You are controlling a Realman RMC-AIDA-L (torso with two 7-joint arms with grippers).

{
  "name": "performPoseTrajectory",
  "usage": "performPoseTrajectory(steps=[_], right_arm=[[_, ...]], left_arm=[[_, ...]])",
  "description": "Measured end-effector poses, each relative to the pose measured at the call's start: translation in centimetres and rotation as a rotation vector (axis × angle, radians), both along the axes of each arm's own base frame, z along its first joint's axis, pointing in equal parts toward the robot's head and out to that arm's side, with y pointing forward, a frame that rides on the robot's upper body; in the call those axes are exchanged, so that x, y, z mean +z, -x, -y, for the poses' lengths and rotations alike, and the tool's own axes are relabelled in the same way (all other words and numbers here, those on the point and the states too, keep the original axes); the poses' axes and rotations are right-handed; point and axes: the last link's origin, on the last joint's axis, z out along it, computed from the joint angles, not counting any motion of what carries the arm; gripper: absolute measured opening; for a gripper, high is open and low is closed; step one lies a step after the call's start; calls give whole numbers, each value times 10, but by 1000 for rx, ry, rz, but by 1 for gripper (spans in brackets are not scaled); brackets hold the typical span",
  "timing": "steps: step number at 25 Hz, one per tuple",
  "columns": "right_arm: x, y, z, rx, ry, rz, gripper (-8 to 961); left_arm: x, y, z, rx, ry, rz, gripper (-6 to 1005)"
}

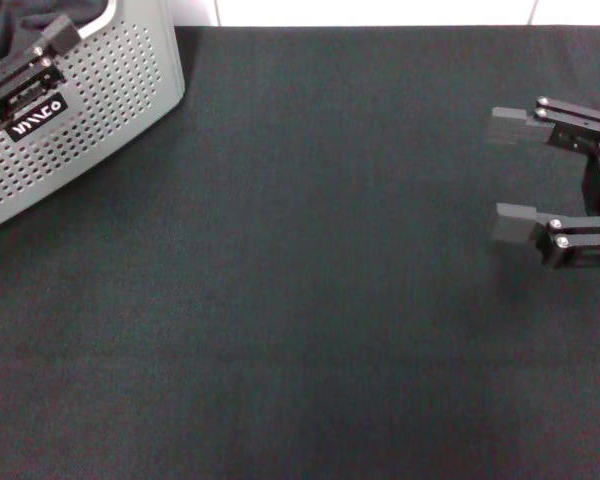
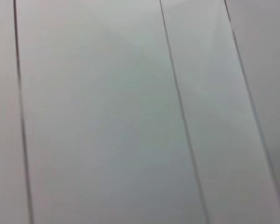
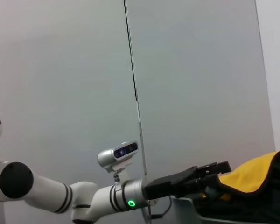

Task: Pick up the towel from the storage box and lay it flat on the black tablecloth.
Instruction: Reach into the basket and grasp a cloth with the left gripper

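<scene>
The storage box (image 1: 100, 110), light grey with dotted walls and a black label, stands at the far left corner of the black tablecloth (image 1: 310, 300). My left gripper (image 1: 25, 70) hangs over the box's rim by the label. In the right wrist view the left gripper (image 3: 210, 176) reaches the bunched towel (image 3: 252, 175), whose yellow face and black hem show. Dark cloth (image 1: 20, 20) lies inside the box. My right gripper (image 1: 510, 175) is open and empty, high over the tablecloth at the right. The left wrist view shows only wall panels.
The tablecloth covers the whole table up to the white wall strip (image 1: 380, 10) at the far edge. The left arm (image 3: 60, 193) stretches across toward the box in the right wrist view.
</scene>
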Motion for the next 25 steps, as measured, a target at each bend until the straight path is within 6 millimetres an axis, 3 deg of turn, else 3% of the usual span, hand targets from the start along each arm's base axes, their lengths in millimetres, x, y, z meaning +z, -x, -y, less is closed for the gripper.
performPoseTrajectory(steps=[12, 18, 25], right_arm=[[-2, 5, -26, -54, -89, 33, 860], [-5, 9, -36, -61, -112, 41, 860], [-7, 15, -43, -65, -117, 38, 859]], left_arm=[[7, 18, -32, 116, -360, -218, 800], [10, 29, -45, 196, -439, -337, 801], [-2, 42, -58, 276, -495, -501, 801]])
